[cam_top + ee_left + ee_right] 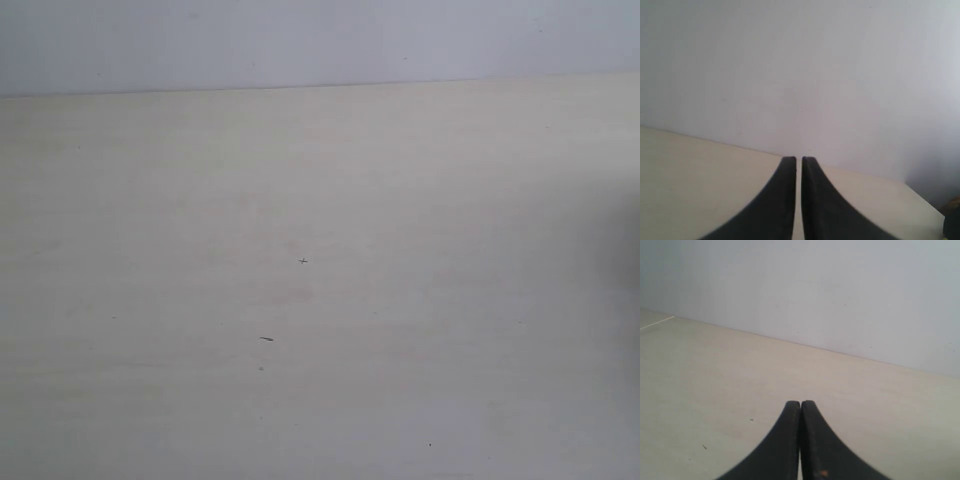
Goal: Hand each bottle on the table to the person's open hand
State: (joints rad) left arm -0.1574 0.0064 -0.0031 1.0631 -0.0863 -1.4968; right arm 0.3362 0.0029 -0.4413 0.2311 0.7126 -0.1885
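Note:
The pale beige table [320,200] lies bare in the exterior view, marked only by a few tiny dark specks [302,261]. No bottles and no person's hand show in any view. Neither arm appears in the exterior view. In the left wrist view my left gripper [799,160] hovers over the table [700,175], its dark fingers [785,200] drawn together to a thin slit with nothing between them. My right gripper [800,403] is shut, fingertips touching, empty, above the table [715,370].
A plain pale grey wall [300,40] runs along the table's far edge. In the left wrist view a dark, blurred object [953,222] pokes in past the table's corner. A faint shadow [632,230] falls on the table's right side.

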